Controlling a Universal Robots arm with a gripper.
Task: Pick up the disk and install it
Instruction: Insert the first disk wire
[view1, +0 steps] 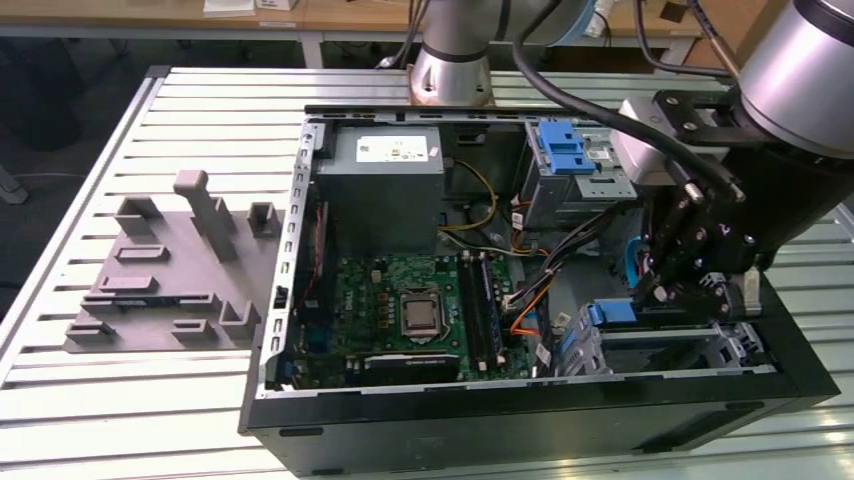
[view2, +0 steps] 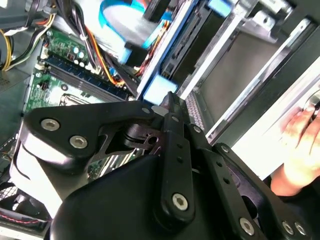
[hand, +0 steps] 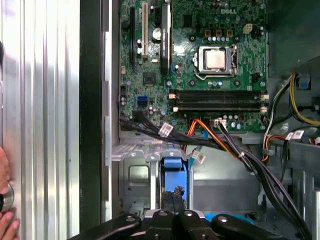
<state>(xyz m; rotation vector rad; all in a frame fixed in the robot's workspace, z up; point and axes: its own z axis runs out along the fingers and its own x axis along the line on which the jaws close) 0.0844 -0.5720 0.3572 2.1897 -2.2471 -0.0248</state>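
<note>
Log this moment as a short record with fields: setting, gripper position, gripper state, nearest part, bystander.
setting: open black computer tower case lying on a slatted metal table, green motherboard exposed
gripper position: black gripper lowered into the silver metal drive bay at the case's corner
gripper state: fingers pressed together
nearest part: blue plastic piece in the bay, just beyond the fingertips
disk: cannot identify for sure
bystander: a person's hand over the table, some way off from the case
</note>
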